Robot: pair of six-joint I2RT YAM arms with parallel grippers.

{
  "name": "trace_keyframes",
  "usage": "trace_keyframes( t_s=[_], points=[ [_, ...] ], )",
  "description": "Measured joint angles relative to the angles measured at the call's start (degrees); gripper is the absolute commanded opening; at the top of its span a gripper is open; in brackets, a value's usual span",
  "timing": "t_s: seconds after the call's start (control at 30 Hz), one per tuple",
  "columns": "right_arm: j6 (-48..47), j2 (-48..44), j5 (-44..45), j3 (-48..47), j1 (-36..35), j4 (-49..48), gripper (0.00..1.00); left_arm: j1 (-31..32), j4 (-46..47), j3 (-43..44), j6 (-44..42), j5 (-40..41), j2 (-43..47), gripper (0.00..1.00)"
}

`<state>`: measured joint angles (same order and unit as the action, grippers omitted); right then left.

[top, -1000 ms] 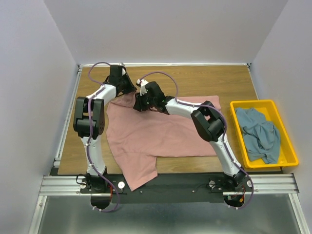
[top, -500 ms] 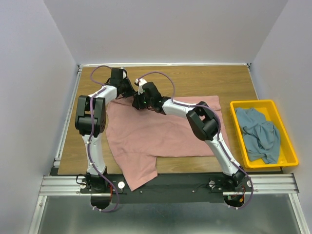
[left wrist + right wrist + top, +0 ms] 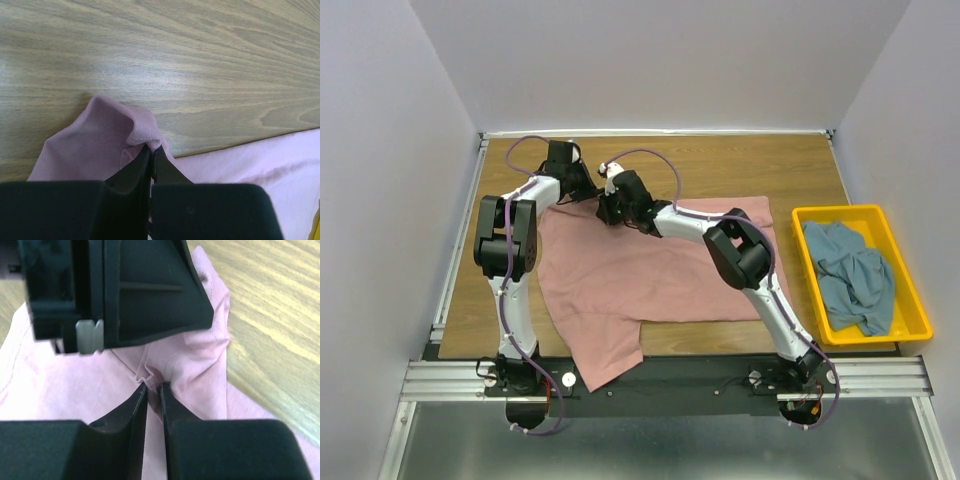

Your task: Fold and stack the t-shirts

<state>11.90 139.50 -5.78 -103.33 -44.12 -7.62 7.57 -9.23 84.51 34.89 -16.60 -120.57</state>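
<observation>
The dusty-pink t-shirt [image 3: 650, 270] lies spread on the wooden table, one sleeve hanging over the near edge. My left gripper [image 3: 582, 190] is shut on a fold of the pink shirt's far-left edge [image 3: 145, 131]. My right gripper [image 3: 610, 207] is close beside it, shut on a pinch of the same shirt [image 3: 155, 376]; the left gripper's black body fills the top of the right wrist view. The blue-grey t-shirt [image 3: 850, 275] lies crumpled in the yellow bin [image 3: 912, 300] at the right. The pink shirt's print is hidden.
The wooden table [image 3: 740, 165] shows bare behind the shirt. White walls stand close on the left, back and right. A metal rail [image 3: 670, 378] runs along the near edge by the arm bases.
Both grippers have moved slightly down toward the table with the pink shirt's far-left edge. The rest of the shirt and the bin have not moved.
</observation>
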Motion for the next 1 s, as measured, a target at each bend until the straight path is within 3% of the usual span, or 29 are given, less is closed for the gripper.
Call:
trace_keyframes(
  t_s=[0.13,0.27,0.67,1.0],
  points=[
    [0.0,-1.4,-0.1,1.5,-0.1,0.5,0.17,-0.1,-0.1,0.0,0.0,0.0,0.0,0.07],
    [0.0,-3.2,-1.3,2.5,-0.1,1.2,0.01,-0.1,-0.3,0.0,-0.2,0.0,0.1,0.07],
    [-1.0,-10.4,-5.6,7.5,-0.1,2.4,0.01,-1.2,-2.8,-2.3,-0.9,0.2,6.1,0.07],
    [-6.2,-16.3,-7.4,16.3,-0.1,7.3,0.01,-1.2,-6.0,-14.6,-0.8,2.3,20.4,0.07]
  ],
)
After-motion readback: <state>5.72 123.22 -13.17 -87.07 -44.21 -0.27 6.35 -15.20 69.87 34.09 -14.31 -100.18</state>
